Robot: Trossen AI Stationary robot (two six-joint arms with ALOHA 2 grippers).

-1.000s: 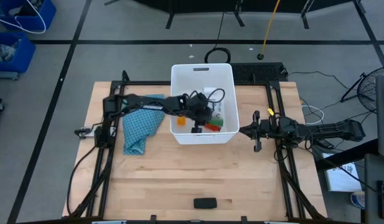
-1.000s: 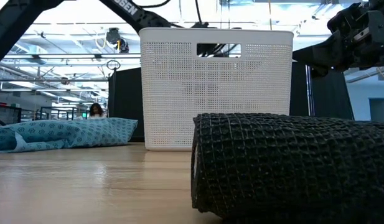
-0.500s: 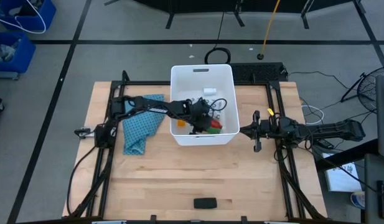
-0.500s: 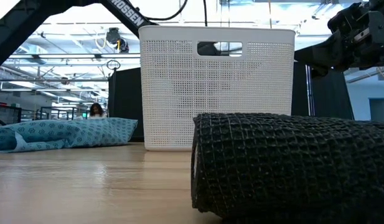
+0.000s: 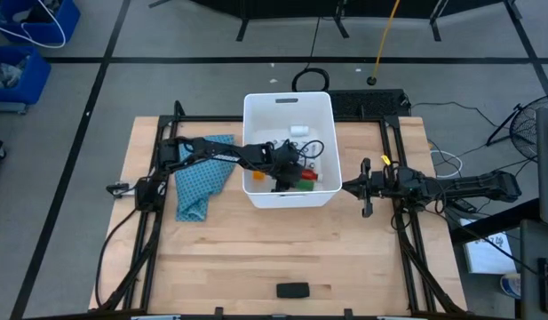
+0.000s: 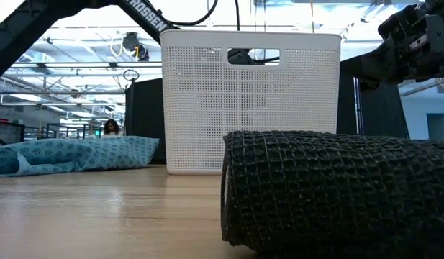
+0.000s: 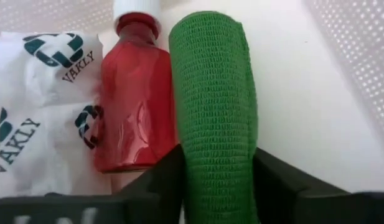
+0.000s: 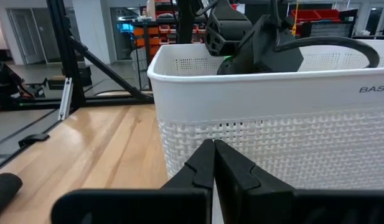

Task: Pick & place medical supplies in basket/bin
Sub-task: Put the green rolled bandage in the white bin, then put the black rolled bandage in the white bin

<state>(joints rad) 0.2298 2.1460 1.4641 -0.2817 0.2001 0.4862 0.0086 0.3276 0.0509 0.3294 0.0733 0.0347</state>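
Observation:
My left gripper (image 5: 288, 172) reaches down inside the white tub (image 5: 256, 108) and is opening around a green roll (image 7: 213, 87). In the left wrist view a red white-capped bottle (image 7: 132, 106) lies right beside the roll, and a white packet with dark teal logos (image 7: 36, 106) lies next to the bottle. A white roll (image 5: 297, 130) sits farther back in the tub. The black oblong bar (image 5: 293, 290) lies on the table near its near edge. My right gripper (image 8: 213, 155) is shut and waits to the right of the tub. My left gripper is letting go of the green roll at its near end (image 7: 216, 168), between the two fingers (image 7: 159, 180). The fingers lie along the roll, which reaches out past them over the tub floor beside the red bottle. Whether it rests on the floor I cannot tell.
A teal patterned cloth (image 5: 201, 182) lies left of the tub, under the left arm. In the low view the black bar (image 6: 337, 191) fills the foreground before the tub wall (image 6: 207, 108). Bare wood stretches between the tub and the bar.
My left arm has sunk a little deeper into the tub with the green roll in its fingers, and its fingers are now opening. The right arm has not moved.

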